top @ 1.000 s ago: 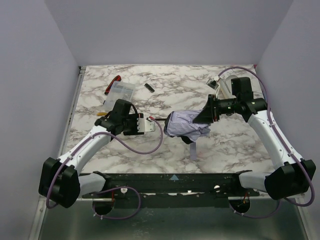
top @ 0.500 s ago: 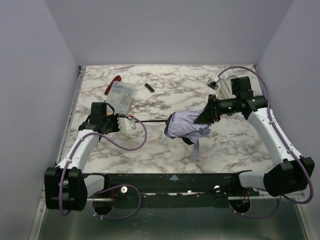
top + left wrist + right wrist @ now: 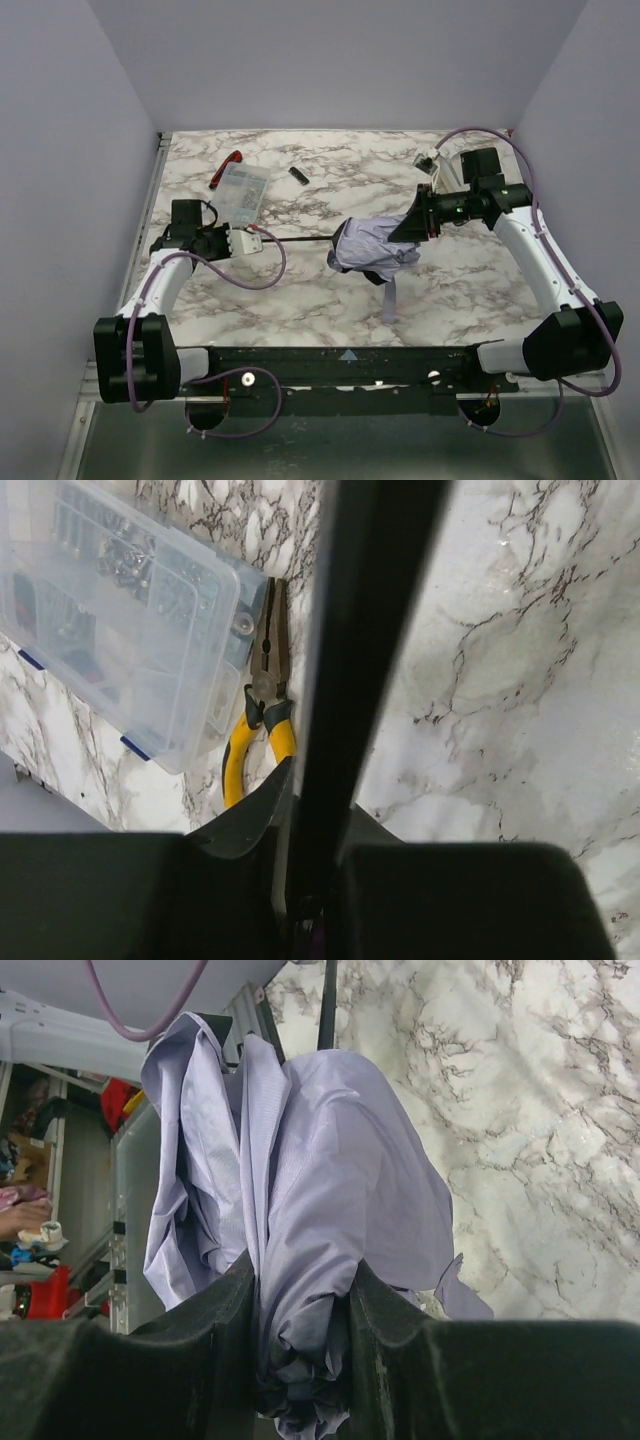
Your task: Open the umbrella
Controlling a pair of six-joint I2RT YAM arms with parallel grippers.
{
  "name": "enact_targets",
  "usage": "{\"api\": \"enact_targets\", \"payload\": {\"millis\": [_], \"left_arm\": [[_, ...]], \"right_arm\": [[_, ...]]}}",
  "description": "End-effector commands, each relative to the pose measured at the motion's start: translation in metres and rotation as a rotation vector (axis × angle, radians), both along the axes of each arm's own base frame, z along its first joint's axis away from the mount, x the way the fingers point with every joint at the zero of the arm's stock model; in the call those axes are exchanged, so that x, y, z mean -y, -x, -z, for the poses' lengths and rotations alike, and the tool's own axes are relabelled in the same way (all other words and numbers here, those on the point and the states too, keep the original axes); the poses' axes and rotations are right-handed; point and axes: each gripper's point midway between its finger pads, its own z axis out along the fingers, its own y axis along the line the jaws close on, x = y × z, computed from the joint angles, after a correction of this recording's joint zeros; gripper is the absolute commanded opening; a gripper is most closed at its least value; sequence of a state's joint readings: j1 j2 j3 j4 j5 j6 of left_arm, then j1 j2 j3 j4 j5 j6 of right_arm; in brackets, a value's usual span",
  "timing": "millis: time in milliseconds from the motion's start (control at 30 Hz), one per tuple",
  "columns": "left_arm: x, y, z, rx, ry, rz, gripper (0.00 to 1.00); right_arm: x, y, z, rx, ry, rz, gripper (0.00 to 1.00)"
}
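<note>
Drawn leftward, left hand pinches shaft of one umbrella; right hand pinches fabric.

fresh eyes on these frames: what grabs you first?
The umbrella is stretched mid-table between both arms: the right gripper clamps its bunched pale canopy, while the left gripper grips the far end of the thin black shaft. At the back left, a clear parts box lies with yellow-handled pliers beside it.

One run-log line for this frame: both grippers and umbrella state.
step: open umbrella | left gripper: shut on shaft | right gripper: shut on folded canopy | shaft: extended | canopy: not spread
</note>
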State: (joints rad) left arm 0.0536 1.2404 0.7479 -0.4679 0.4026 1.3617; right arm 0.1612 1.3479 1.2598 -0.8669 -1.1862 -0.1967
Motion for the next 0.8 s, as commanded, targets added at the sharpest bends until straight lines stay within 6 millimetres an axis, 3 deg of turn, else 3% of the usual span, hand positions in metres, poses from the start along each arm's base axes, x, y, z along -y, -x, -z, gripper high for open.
{"api": "enact_targets", "payload": {"millis": [0,167,300,333,533,767], "left_arm": [[-0.057,0.004,-0.011,-0.069,-0.067,-0.236,0.19],[0.007,-0.015,-0.079,-0.073,0.192,-0.232,0.51],[0.064,-0.021,-0.147,-0.051,0.4,-0.188,0.78],[0.075,-0.021,-0.164,-0.046,0.453,-0.172,0.97],[0.117,-0.015,-0.245,-0.057,0.745,-0.134,0.98],[0.135,0.0,-0.294,-0.025,1.015,-0.134,0.98]], "right_arm": [[0.016,-0.002,-0.027,0.032,-0.056,0.039,0.0],[0.012,-0.014,-0.032,0.026,-0.095,0.072,0.0],[0.01,-0.029,-0.042,0.054,-0.129,0.125,0.0],[0.009,-0.031,-0.043,0.05,-0.134,0.137,0.0],[0.008,-0.041,-0.052,0.076,-0.16,0.158,0.0],[0.004,-0.051,-0.088,0.128,-0.245,0.193,0.0]]}}
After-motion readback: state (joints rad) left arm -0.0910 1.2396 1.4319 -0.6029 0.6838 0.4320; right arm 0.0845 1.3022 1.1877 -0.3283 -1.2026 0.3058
